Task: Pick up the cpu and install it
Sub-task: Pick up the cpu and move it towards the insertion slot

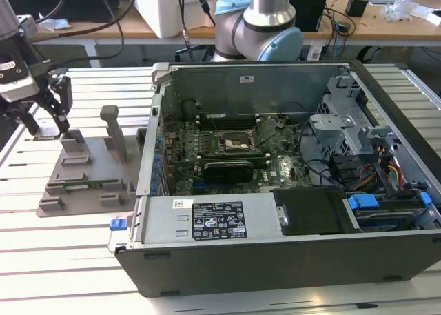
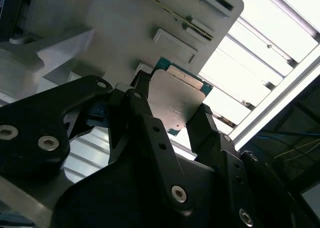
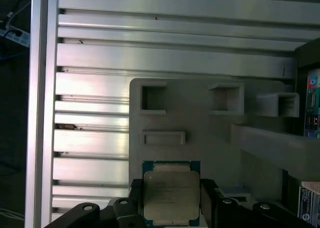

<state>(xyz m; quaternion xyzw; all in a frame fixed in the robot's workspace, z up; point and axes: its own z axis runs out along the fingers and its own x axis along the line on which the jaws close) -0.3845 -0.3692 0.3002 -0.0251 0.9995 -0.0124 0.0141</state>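
1. The gripper [image 1: 48,125] sits on the far side of the exterior view's left, right over the back corner of the grey holder tray [image 1: 89,184]. It's well apart from the open computer case [image 1: 275,253].
2. The claw is clamped on the cpu [image 3: 171,195]. In both wrist views the black fingers [image 3: 207,195] press against two opposite edges of the chip, with its shiny metal top facing the cameras and a thin green rim showing around it.
3. In the second wrist view the cpu [image 2: 175,101] is wedged between the two fingers [image 2: 202,120], with the tray [image 2: 125,28] directly behind it. The chip isn't resting in its pocket; it's held up with air under it.
4. The first wrist view shows the tray [image 3: 200,133] with a few square and oblong recesses beyond the chip, all lying on the slatted aluminium table [image 3: 90,88].
5. Inside the case, the motherboard [image 1: 207,156] lies flat, and the black socket frame [image 1: 238,144] sits near its middle. Nothing is touching it.
6. The arm's grey and blue base [image 1: 258,25] stands behind the case.
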